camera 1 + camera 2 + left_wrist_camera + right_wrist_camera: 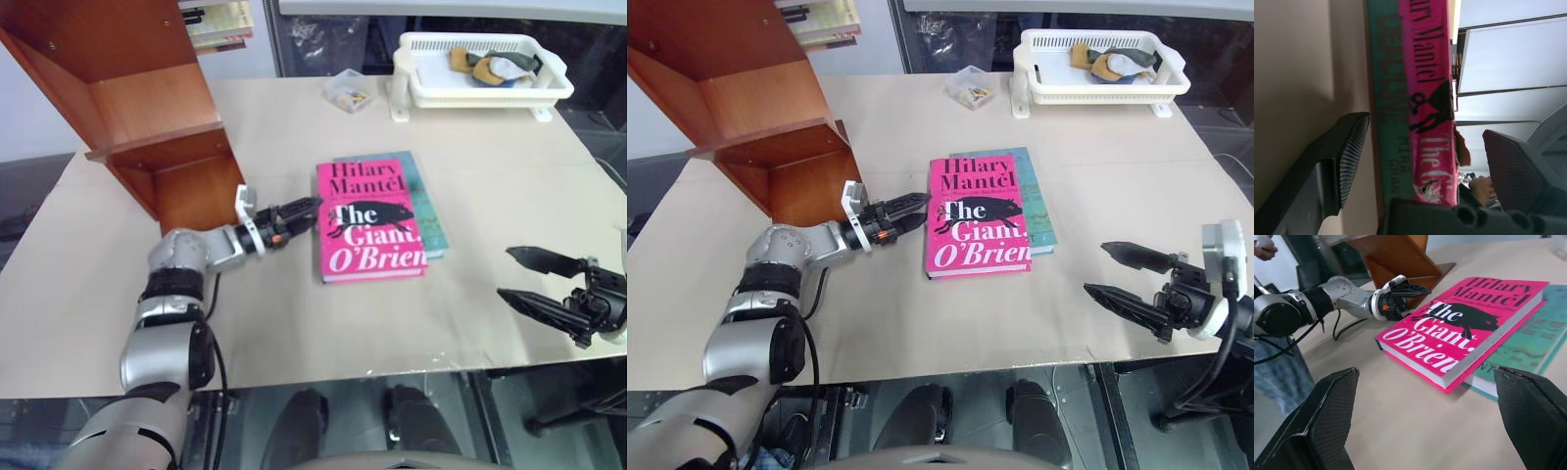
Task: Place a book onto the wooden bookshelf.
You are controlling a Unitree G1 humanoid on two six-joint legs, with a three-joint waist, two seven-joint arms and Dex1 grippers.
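Two books lie stacked on the pale, matte table [294,323]: the pink book [370,221], a glossy hardback with black and white lettering and a black animal on its cover, rests flat on top of a teal-green book [427,208] whose far and right edges stick out from under it. One wooden bookshelf [137,108], reddish-brown with smooth polished panels and open compartments, stands on the table's far left corner, well apart from the books' far side but close to the pink book's left. Two grippers are at work, each with a pair of black ribbed fingers. One, the left gripper [298,212], points level at the pink book's left edge, its tips at the spine; the left wrist view shows its fingers spread wide, one on each side of the two stacked spines, gripping nothing. The right gripper [526,277] hangs over the table's near right edge, well apart from the books, fingers held wide with nothing between them. One white slotted plastic basket [549,83] sits at the far right, holding a few crumpled cloth-like pieces in tan, white and dark green. One small clear box [347,88] beside it holds small yellowish bits too small to make out.
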